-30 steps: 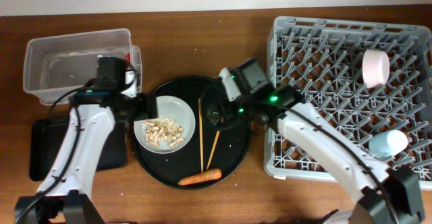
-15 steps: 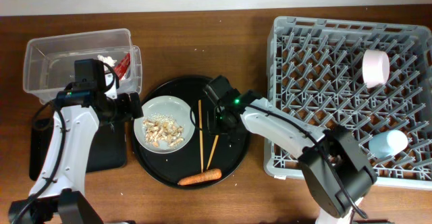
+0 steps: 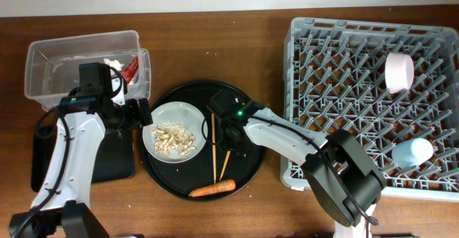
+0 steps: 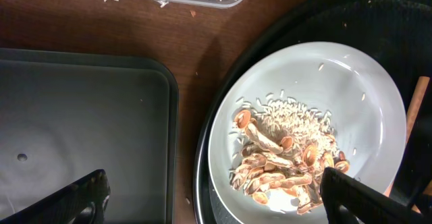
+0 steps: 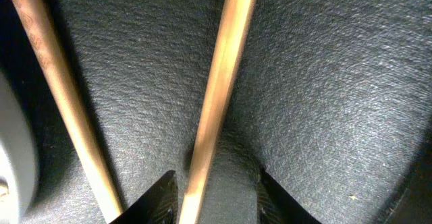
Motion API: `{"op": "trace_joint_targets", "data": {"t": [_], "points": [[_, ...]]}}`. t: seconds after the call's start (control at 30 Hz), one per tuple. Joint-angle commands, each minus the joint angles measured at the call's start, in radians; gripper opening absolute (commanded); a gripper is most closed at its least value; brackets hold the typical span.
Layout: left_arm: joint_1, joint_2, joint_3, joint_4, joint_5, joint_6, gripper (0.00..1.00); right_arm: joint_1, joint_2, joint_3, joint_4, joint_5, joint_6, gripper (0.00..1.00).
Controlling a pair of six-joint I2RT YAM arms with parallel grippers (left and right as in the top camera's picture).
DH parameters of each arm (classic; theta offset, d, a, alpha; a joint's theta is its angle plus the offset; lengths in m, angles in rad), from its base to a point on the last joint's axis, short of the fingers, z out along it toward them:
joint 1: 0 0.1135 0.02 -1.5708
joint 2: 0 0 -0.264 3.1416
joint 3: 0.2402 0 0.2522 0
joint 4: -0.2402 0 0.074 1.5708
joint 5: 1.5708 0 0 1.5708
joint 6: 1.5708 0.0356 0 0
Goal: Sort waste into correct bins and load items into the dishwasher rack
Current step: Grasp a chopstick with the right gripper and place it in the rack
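Two thin wooden chopsticks (image 3: pixel 213 148) lie on the large round black tray (image 3: pixel 168 175), at 3 o'clock from the pale grey-white round plate (image 3: pixel 172 112). Right jaws straddle one stick, unclosed; left jaws gape above the plate.

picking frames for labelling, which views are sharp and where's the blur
overhead: evenly lit, sharp throughout. left wrist: plate and food bits sharp, its own dark fingers blurred at the bottom edge. right wrist: extreme close-up, round black tray grain crisp, chopsticks slightly soft.
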Motion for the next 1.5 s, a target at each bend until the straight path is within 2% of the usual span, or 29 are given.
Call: {"op": "trace_joint_targets", "data": {"t": [0.0, 0.13, 0.3, 0.57, 0.67, 0.7, 0.9, 1.0, 1.17, 1.3, 1.37, 1.47], "points": [[0.003, -0.017, 0.004, -0.001, 0.018, -0.01, 0.99, 0.005, 0.032, 0.082, -0.098, 0.134, 0.011, 0.43], [0.003, -0.017, 0.004, -0.002, 0.018, -0.01, 0.99, 0.004, 0.033, 0.193, -0.179, 0.152, 0.012, 0.45], [0.002, -0.017, 0.004, -0.002, 0.018, -0.01, 0.99, 0.005, 0.045, 0.184, -0.183, 0.151, 0.012, 0.45], [0.003, -0.017, 0.004, -0.004, 0.018, -0.01, 0.99, 0.006, 0.166, 0.183, -0.184, 0.106, 0.019, 0.43], [0.003, -0.017, 0.004, -0.004, 0.018, -0.01, 0.99, 0.006, 0.166, 0.184, -0.175, 0.069, 0.019, 0.24], [0.003, -0.017, 0.004, -0.003, 0.018, -0.01, 0.99, 0.006, 0.166, 0.184, -0.166, 0.048, 0.018, 0.2], [0.003, -0.017, 0.004, -0.004, 0.018, -0.01, 0.99, 0.006, 0.165, 0.19, -0.132, 0.008, 0.018, 0.07], [0.003, -0.017, 0.004, -0.004, 0.018, -0.01, 0.99, 0.006, 0.161, 0.226, -0.134, 0.008, 0.002, 0.04], [0.003, -0.017, 0.004, -0.004, 0.018, -0.01, 0.99, -0.007, 0.086, 0.344, -0.159, 0.016, -0.142, 0.04], [0.003, -0.017, 0.004, -0.004, 0.018, -0.01, 0.99, -0.065, -0.013, 0.457, -0.291, 0.159, -0.256, 0.04], [0.003, -0.017, 0.004, -0.004, 0.018, -0.01, 0.99, -0.153, -0.087, 0.468, -0.404, 0.284, -0.275, 0.04], [0.003, -0.017, 0.004, -0.004, 0.018, -0.01, 0.99, -0.303, -0.121, 0.468, -0.503, 0.278, -0.365, 0.04]]}}
